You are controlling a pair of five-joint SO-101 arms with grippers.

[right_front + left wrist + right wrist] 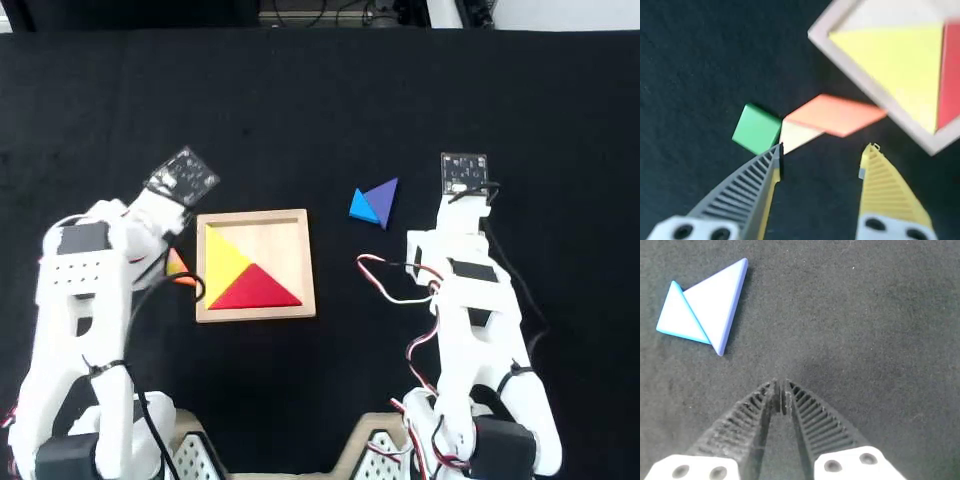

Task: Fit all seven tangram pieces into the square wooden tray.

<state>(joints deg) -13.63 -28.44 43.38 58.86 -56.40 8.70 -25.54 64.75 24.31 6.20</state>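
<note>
The square wooden tray (308, 262) holds a large yellow triangle (224, 258) and a large red triangle (256, 289). In the left wrist view my left gripper (823, 148) is open just above the cloth. A green square (756, 128), a pale small triangle (795, 136) and an orange parallelogram (836, 115) lie just ahead of its fingertips, beside the tray's corner (816, 34). The orange piece (178, 266) peeks out left of the tray. My right gripper (780, 386) is shut and holds nothing. A blue triangle (677, 320) and a purple triangle (716, 301) touch each other ahead of it.
Black cloth covers the whole table. The blue triangle (362, 206) and purple triangle (384, 197) lie right of the tray, left of the right arm. Open cloth stretches behind the tray and between the arm bases.
</note>
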